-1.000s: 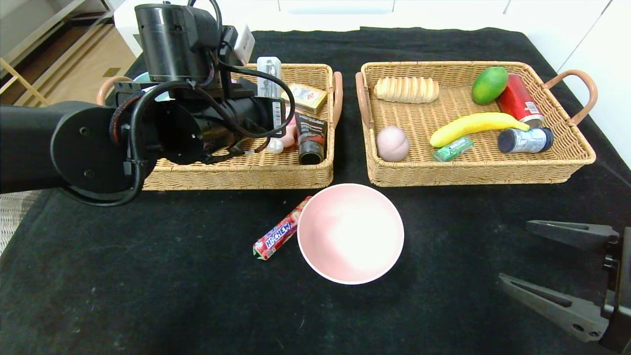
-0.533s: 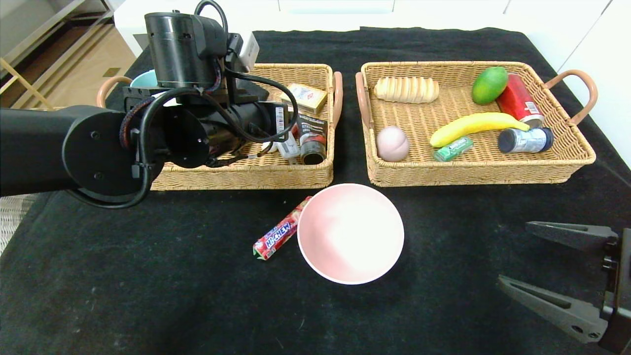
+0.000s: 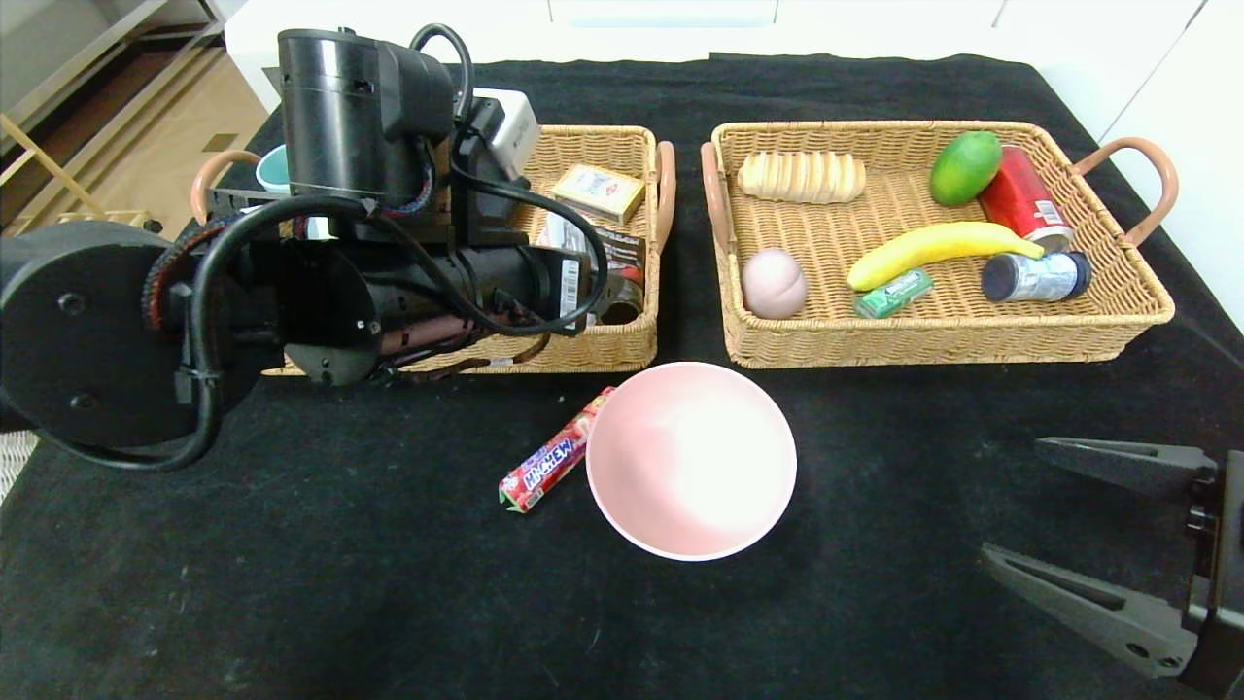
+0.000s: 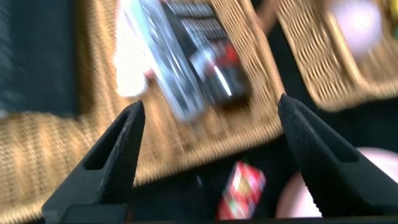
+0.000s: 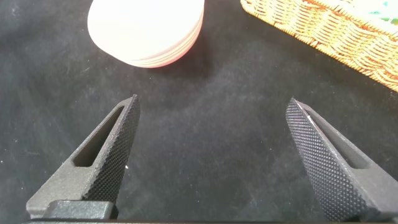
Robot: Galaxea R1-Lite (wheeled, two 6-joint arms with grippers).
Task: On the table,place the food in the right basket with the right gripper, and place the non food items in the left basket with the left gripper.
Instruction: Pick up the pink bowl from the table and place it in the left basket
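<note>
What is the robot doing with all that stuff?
It is sorting things into two baskets. Its left hand hangs open over the left basket, holding nothing. Its right hand waits open above the table, also holding nothing. A pink bowl and a red candy pack lie on the cloth, not sorted yet. The right basket already holds food.

The head view looks down and forward over the table (image 3: 292, 583), taking in both baskets. The 2 wrist views sit close, each looking out between its own jaws. All 3 share the pink bowl (image 3: 691, 460) (image 4: 298, 199) (image 5: 146, 28).
</note>
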